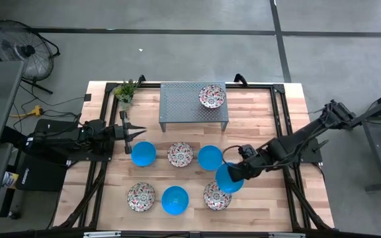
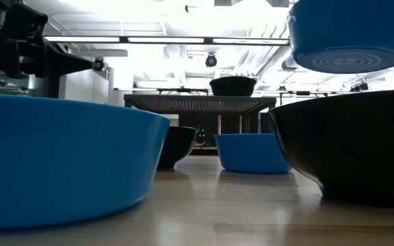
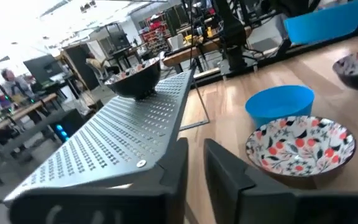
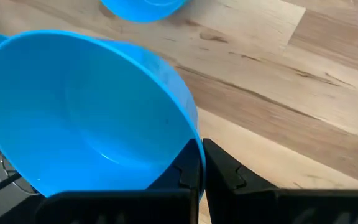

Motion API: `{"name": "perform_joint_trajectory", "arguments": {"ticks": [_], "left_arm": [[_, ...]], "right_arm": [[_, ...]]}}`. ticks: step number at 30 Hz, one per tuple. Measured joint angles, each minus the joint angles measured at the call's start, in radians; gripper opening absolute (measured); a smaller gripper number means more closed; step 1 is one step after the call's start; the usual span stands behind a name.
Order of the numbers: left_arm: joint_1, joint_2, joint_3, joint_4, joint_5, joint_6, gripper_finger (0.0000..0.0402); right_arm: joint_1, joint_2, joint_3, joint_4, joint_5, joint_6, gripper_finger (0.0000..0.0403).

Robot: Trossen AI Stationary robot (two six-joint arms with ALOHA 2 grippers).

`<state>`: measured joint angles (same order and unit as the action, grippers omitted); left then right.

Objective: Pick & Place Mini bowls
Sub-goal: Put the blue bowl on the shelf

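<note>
The right pincer (image 1: 238,173) is closed on the rim of a blue mini bowl (image 1: 229,178); in the right wrist view its two dark fingers (image 4: 191,163) pinch the rim of this held bowl (image 4: 86,112), one inside and one outside. In the low view the bowl (image 2: 351,37) hangs clear above the tabletop (image 1: 263,132). Directly beneath and beside it sits a floral bowl (image 1: 217,196). Just beyond the pincer lies another blue bowl (image 1: 210,157), then a floral one (image 1: 180,154) and a blue one (image 1: 143,153). Toward the near edge rest a blue bowl (image 1: 174,199) and a floral bowl (image 1: 141,196). Farther off, a perforated metal stand (image 1: 194,102) carries one more floral bowl (image 1: 211,96). The left pincer (image 1: 132,134) hovers just beside that far blue bowl, its fingers a little apart and holding nothing. A small potted plant (image 1: 126,90) stands just off the stand's end nearest the left pincer.
</note>
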<state>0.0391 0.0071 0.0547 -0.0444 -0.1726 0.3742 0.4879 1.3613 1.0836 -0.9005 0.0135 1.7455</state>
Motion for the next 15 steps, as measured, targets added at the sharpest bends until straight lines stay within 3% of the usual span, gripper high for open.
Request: {"name": "perform_joint_trajectory", "arguments": {"ticks": [5,15], "left_arm": [[0.0,0.0,0.0,-0.001,0.06,-0.184,0.0091],[0.0,0.049,0.064,0.042,0.17,-0.175,0.0108]], "right_arm": [[-0.024,0.0,0.0,0.018,0.0,-0.02,0.0],[-0.115,0.0,0.0,0.121,0.058,-0.129,0.0]]}}
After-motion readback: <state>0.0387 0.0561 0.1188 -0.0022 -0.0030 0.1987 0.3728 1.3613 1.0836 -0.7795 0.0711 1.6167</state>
